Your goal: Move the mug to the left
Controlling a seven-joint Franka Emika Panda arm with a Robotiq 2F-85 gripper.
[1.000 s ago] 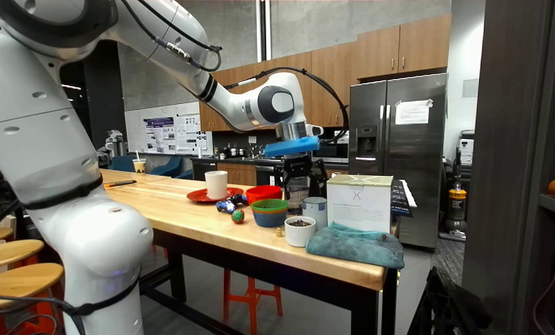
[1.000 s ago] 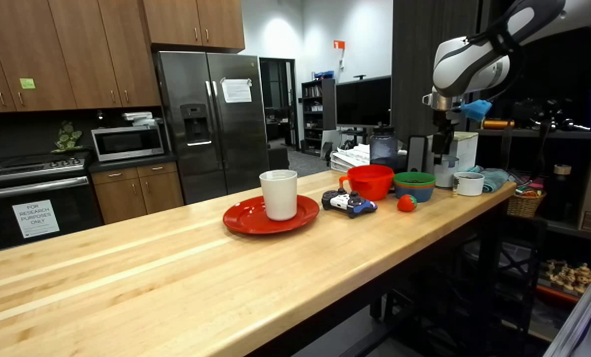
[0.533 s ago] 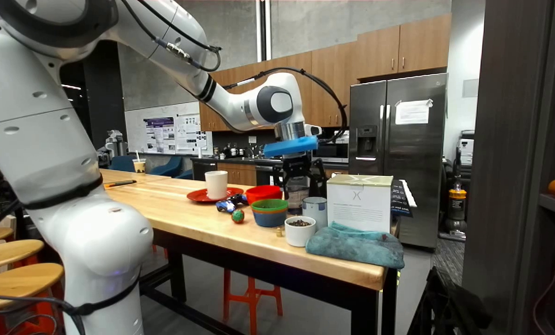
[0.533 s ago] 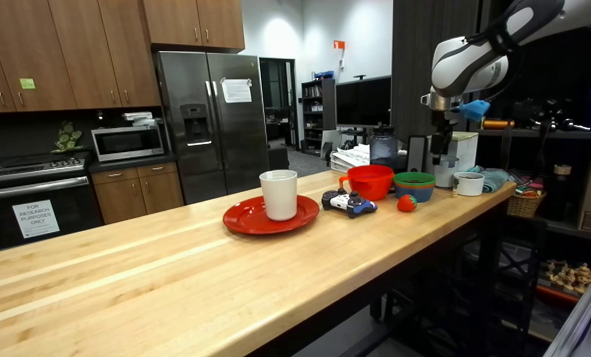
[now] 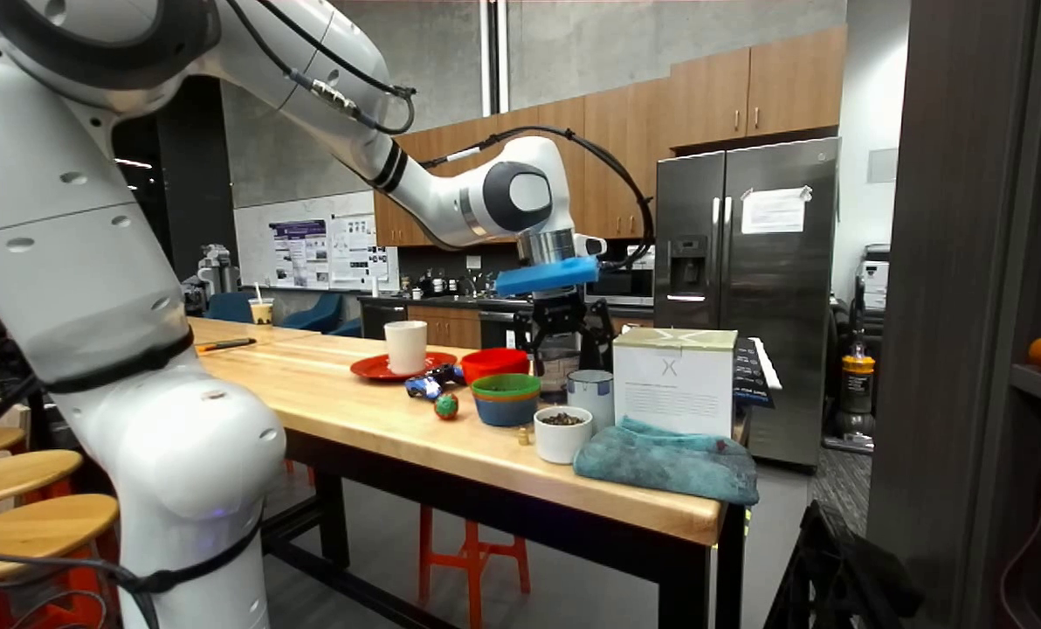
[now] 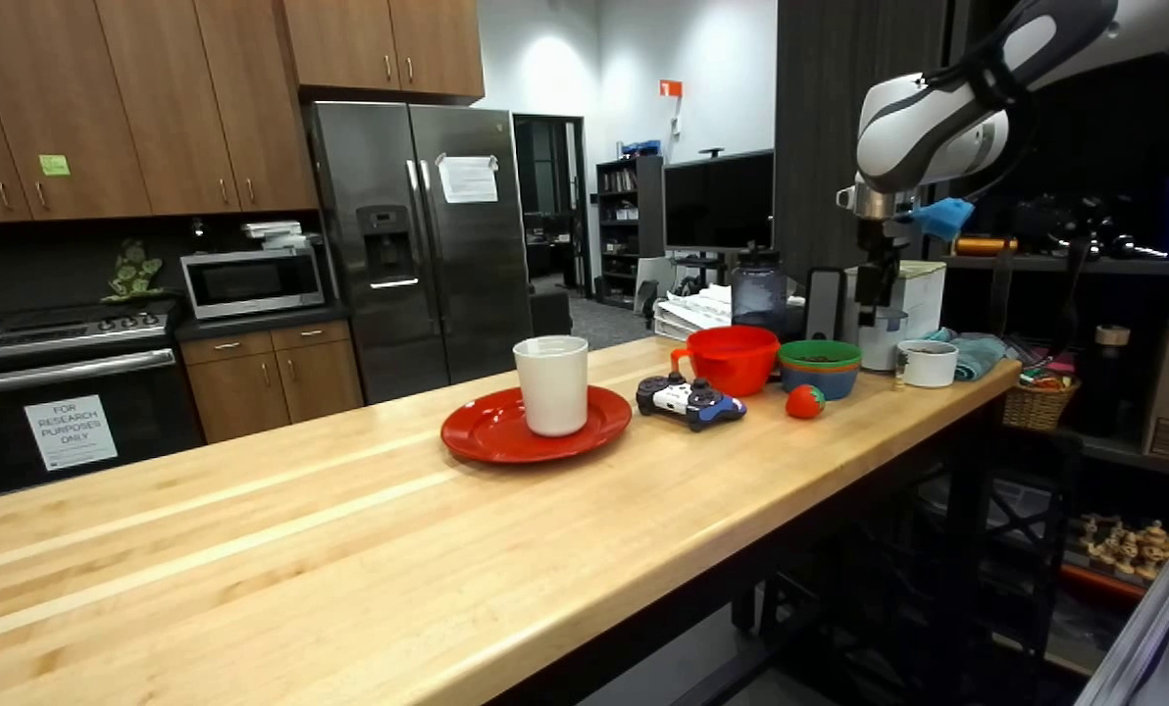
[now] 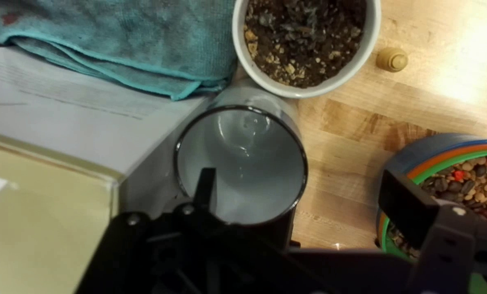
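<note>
Mug (image 6: 552, 387), plain white, stands on the red plate (image 6: 486, 424); well right, my pincer (image 5: 571, 360) hangs, jaws apart, partly over a grey mug (image 5: 590, 397). Neither is held, so I judge gripping and shifting left undone.

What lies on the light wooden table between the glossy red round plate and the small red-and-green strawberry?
A black, white and blue game controller lies between the plate and the strawberry. Both exterior views show it there.
</note>
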